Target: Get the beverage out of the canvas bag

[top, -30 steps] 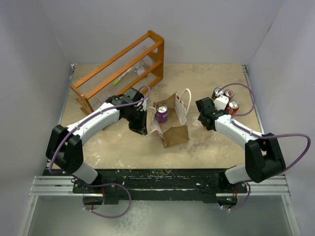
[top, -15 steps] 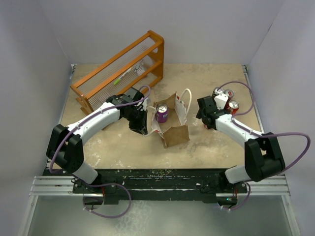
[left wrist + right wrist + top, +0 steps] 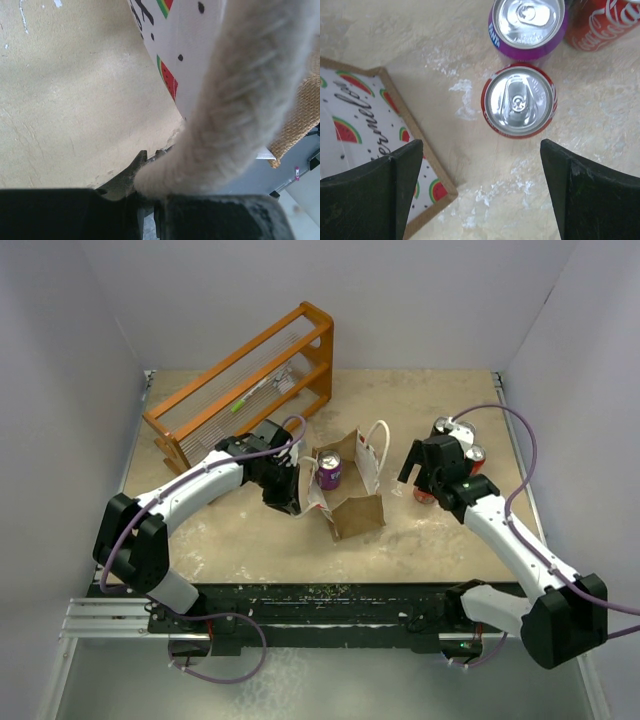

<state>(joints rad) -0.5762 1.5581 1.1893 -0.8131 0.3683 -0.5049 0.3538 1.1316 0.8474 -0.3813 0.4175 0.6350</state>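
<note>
The purple can (image 3: pixel 329 471) stood upright inside the canvas bag (image 3: pixel 352 502), its silver lid showing through the open mouth near the middle of the worktop (image 3: pixel 250 540). The left tool (image 3: pixel 290 502) was clenched on the bag's white loop handle (image 3: pixel 240 100) on the side nearer the orange wooden rack (image 3: pixel 245 390). The left wrist view showed the soft cord pinched between the fingers, with the watermelon-printed panel (image 3: pixel 185 50) just behind it.

The right tool (image 3: pixel 479 145) was released, its 2 fingers spread wide and holding nothing. It hovered over a red can (image 3: pixel 519 100) standing on the worktop just beside the bag. A Fanta can (image 3: pixel 526 22) and a Coca-Cola can (image 3: pixel 605 20) stood close behind the red one, and in all 4 cans were outside the bag.

The purple can would probably handle as a stiff, smooth cylinder with some weight if full. Its painted wall looked slippery, so a firm squeeze across the body just under the rim, coming straight down through the mouth, seemed the best hold. The bag itself looked light and floppy. It would likely lift or fold with the can unless the handle was kept held. The fabric walls stood close around the can, so spread fingers could snag on them going in.
</note>
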